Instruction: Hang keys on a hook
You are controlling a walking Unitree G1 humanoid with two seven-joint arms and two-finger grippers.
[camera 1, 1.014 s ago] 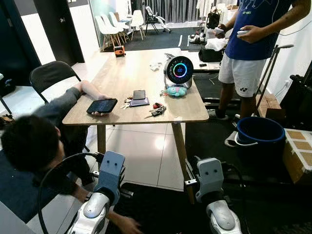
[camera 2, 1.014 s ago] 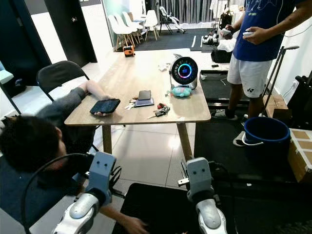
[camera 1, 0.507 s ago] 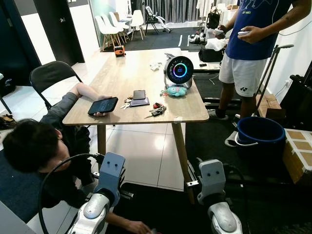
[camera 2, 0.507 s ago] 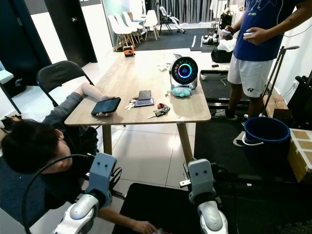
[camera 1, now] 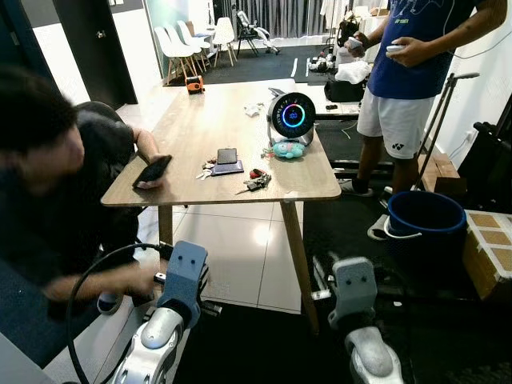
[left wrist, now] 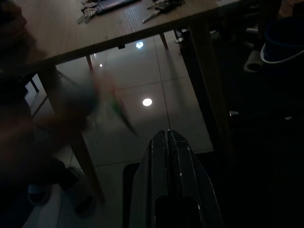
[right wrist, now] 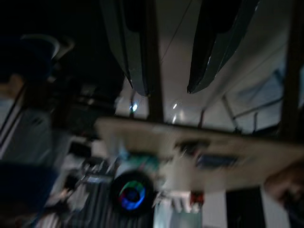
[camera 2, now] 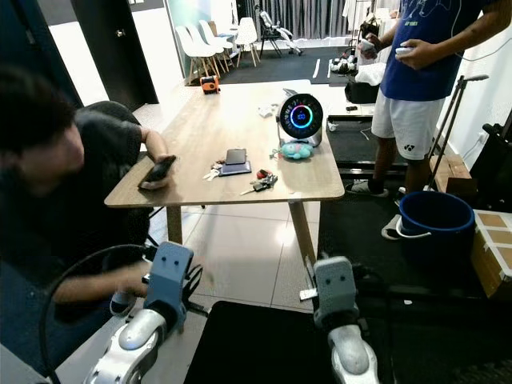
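A bunch of keys with a red tag (camera 1: 256, 181) lies near the front edge of the wooden table (camera 1: 208, 120). A second bunch (camera 1: 206, 168) lies beside a dark wallet and phone (camera 1: 228, 160). Both arms hang low in front of the table, well short of the keys: the left arm (camera 1: 180, 276) and the right arm (camera 1: 354, 292). In the left wrist view my left gripper (left wrist: 167, 135) is shut with nothing in it, pointing at the floor under the table, and the keys (left wrist: 164, 5) lie above on the tabletop. My right gripper (right wrist: 168, 88) is open and empty.
A person (camera 1: 48, 176) sits close at my left, holding a phone (camera 1: 152, 170) at the table's edge. Another person (camera 1: 404, 72) stands at the right. A round device with a glowing ring (camera 1: 292, 116) sits on the table. A blue bucket (camera 1: 426, 220) stands right, near boxes.
The person at the left has sat up from bending down and tilted the phone up off the table. Both arms stay low; the right one has shifted slightly.
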